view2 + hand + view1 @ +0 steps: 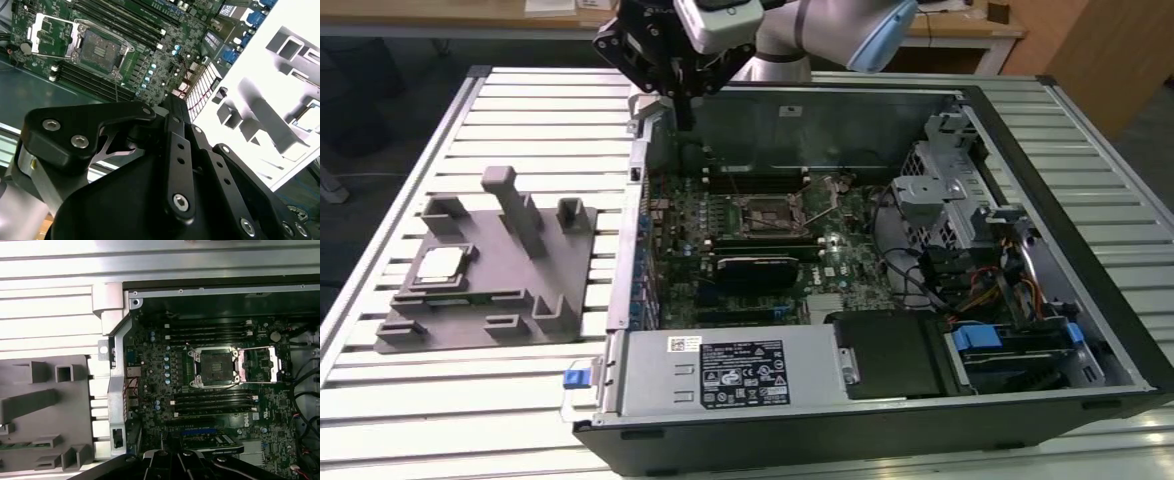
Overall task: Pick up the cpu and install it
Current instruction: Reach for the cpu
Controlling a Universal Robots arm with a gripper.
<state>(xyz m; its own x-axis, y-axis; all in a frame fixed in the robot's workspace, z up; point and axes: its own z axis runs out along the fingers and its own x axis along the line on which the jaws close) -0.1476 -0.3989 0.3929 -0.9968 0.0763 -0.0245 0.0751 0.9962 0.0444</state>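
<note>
Black gripper (683, 108) (silver screws (181, 201)); pale grey arm (843, 28).

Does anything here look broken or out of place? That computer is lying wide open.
Nothing looks damaged or spilled. The computer case lies on its side with the inside exposed. The metal cover is flipped open beside the empty socket. The cpu lies flat in the grey tray next to the case. It all looks deliberate.

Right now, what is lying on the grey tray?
The cpu lies flat in a recess of the grey tray, silvery top up, beside its upright posts. Whatever is beneath the chip is covered.
</note>
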